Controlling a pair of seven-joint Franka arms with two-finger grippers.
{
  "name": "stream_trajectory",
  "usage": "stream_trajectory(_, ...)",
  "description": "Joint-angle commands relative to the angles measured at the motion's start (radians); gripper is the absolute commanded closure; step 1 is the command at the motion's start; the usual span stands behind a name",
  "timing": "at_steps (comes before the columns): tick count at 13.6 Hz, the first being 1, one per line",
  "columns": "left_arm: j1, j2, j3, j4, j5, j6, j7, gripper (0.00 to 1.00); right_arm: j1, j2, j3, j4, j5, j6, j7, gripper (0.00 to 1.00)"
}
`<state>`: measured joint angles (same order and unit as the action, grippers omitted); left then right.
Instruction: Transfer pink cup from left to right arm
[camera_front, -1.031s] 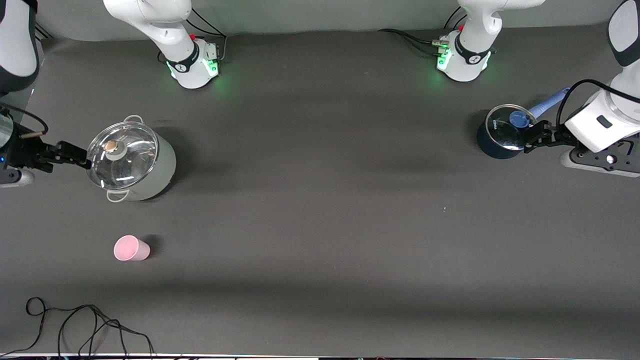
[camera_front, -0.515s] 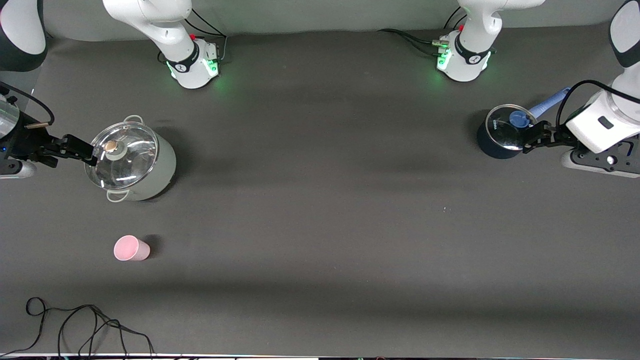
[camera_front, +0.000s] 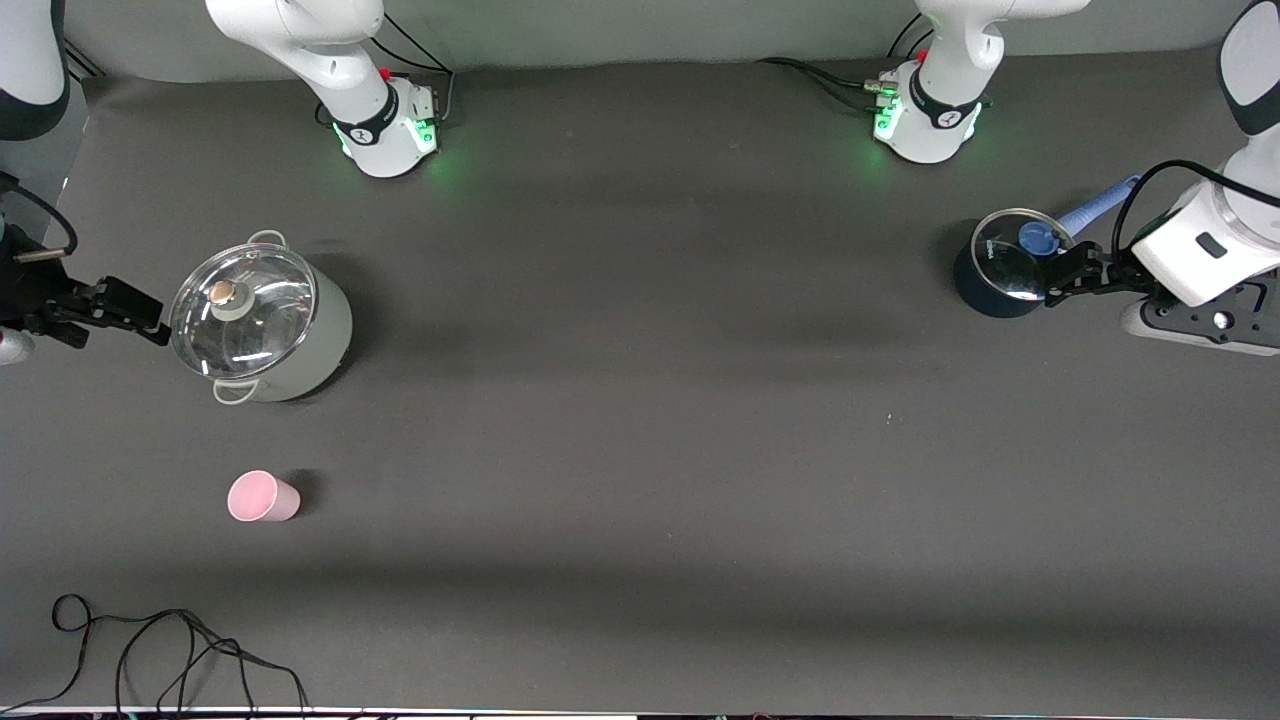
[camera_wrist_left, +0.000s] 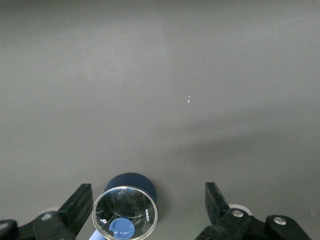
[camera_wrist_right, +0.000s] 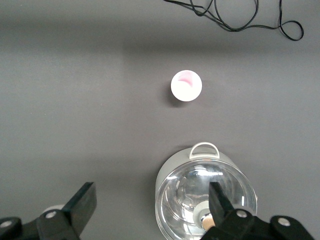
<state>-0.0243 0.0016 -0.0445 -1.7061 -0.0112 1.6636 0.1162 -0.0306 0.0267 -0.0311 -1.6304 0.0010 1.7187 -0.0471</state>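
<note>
While the pink cup (camera_front: 263, 497) stands free low in the frame, our right gripper (camera_front: 140, 315) beside the steel pot (camera_front: 262, 328) and our left gripper (camera_front: 1062, 280) over the blue pot (camera_front: 1003, 268) both gape, holding nothing; the handover may be done or pending.

Pink cup (camera_front: 263, 497) upright on table, toward right arm's end.

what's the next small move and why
Hard to settle: the pink cup stands upright on the table at the right arm's end, in neither gripper, which fits a cup awaiting pickup or one set down after the handover. Either way, I'd probably raise the open right gripper clear of the lidded pot beside it; the left gripper waits open by the blue pan.
</note>
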Motion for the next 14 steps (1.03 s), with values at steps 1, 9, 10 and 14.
stream_trajectory(1, 0.0, -0.002, 0.003, 0.005, -0.009, -0.004, 0.005, 0.0, 0.005, 0.004, -0.004, 0.032, -0.006, -0.062, -0.016, 0.01)
stream_trajectory(9, 0.0, 0.0, 0.005, 0.005, -0.009, -0.011, 0.005, 0.0, 0.029, 0.001, -0.029, 0.021, -0.01, -0.065, -0.014, 0.01)
stream_trajectory(10, 0.0, 0.0, 0.005, 0.005, -0.009, -0.011, 0.005, 0.0, 0.029, 0.001, -0.029, 0.021, -0.01, -0.065, -0.014, 0.0)
stream_trajectory(14, 0.0, 0.001, 0.005, 0.005, -0.009, -0.015, 0.005, 0.0, 0.032, 0.001, -0.029, 0.023, -0.009, -0.073, -0.013, 0.01)
